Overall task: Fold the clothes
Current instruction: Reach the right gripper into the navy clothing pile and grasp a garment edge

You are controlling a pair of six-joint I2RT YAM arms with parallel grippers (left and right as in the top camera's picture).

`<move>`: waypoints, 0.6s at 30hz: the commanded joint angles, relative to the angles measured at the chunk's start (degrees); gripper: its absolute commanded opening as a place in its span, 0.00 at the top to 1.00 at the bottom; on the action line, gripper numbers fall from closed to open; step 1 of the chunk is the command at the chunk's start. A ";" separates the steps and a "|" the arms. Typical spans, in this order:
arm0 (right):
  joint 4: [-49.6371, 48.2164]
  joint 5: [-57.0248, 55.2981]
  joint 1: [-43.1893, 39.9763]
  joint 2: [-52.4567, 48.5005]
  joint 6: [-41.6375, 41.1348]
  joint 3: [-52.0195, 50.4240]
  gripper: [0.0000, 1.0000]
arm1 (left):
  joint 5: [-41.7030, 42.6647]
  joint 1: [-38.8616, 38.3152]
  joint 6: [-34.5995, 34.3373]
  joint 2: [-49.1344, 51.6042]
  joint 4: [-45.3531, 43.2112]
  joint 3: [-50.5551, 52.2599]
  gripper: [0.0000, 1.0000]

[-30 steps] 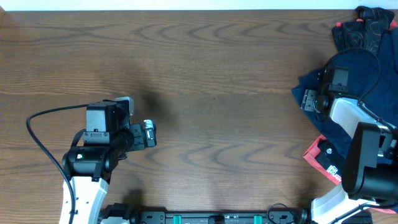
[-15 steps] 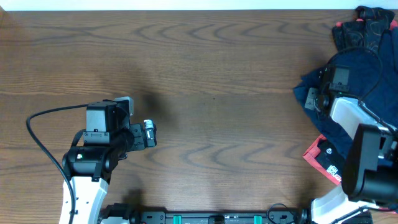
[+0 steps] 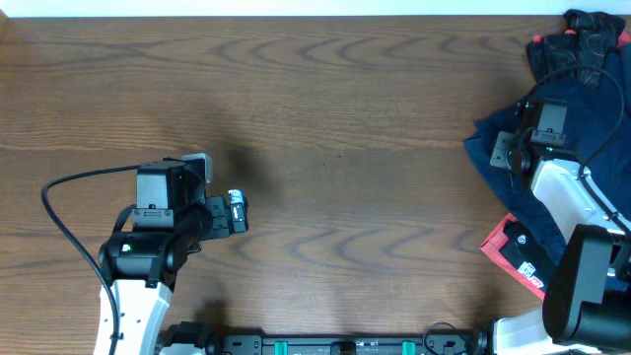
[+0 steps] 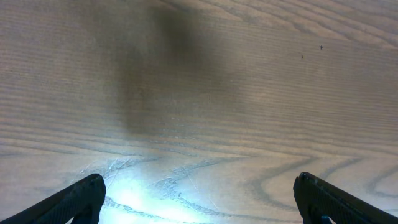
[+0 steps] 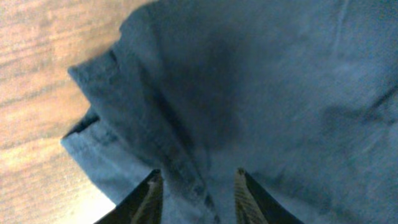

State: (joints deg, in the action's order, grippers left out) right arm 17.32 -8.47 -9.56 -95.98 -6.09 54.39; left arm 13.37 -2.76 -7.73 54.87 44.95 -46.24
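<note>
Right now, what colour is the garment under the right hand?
Plain dark navy blue; the garment shows best in the right wrist view.

Tabletop and surroundings. A brown wooden table (image 3: 335,118) with bold looping grain fills the overhead view; a narrow pale strip (image 3: 296,7) runs along the top edge of the frame. A soft dark shadow (image 3: 242,163) lies on the wood left of centre. In the left wrist view, two tiny dark specks (image 4: 302,56) sit at upper right and a bright glare patch (image 4: 143,193) at lower left. At the upper right corner of the overhead view lies a black patterned item with red edging (image 3: 582,44). At lower right lies a red-and-black item (image 3: 508,247) bearing a small white label (image 3: 525,266); what either is cannot be told.
</note>
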 commanded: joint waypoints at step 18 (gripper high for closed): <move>-0.68 2.47 0.26 -8.07 -0.33 0.20 0.97 | 0.33 0.24 -0.52 0.00 -0.02 -1.09 0.02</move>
State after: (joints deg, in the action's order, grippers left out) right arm 16.67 -6.02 -9.56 -103.66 -6.04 54.39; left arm 13.37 -2.76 -7.73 54.87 44.95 -46.24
